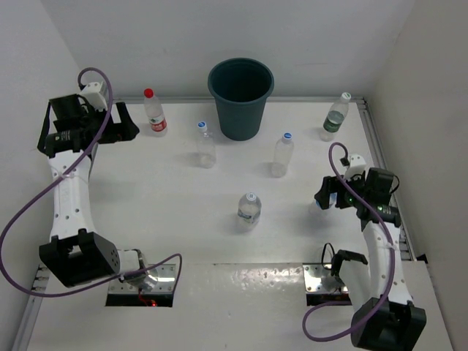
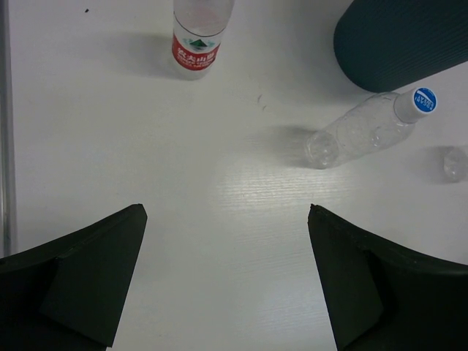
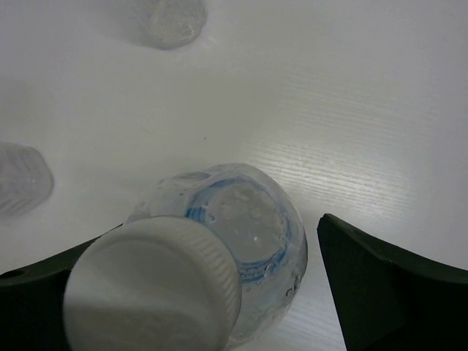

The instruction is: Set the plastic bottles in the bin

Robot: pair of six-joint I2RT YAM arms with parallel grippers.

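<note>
A small clear white-capped plastic bottle (image 3: pixel 256 219), near right, is straddled by the right gripper (image 3: pixel 212 270), jaws apart, well short of the dark teal round plastic bin (image 1: pixel 240 88) at far centre. It could be toppled by uneven closing. The left gripper (image 2: pixel 224 219) is spread, empty.

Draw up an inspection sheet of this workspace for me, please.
Surface: white table, no spills seen.
Job's things: bin upright at the far edge; standing outside it, red-capped bottle, green-labelled bottle, left blue-capped bottle, right blue-capped bottle, near clear bottle; white-capped bottle between the fingers of the right gripper.
Clutter: nothing seen.
Grippers: left gripper open over bare table; right gripper open.
Cables: left purple cable and right purple cable loop off the arms.
Surroundings: white walls on three sides.
</note>
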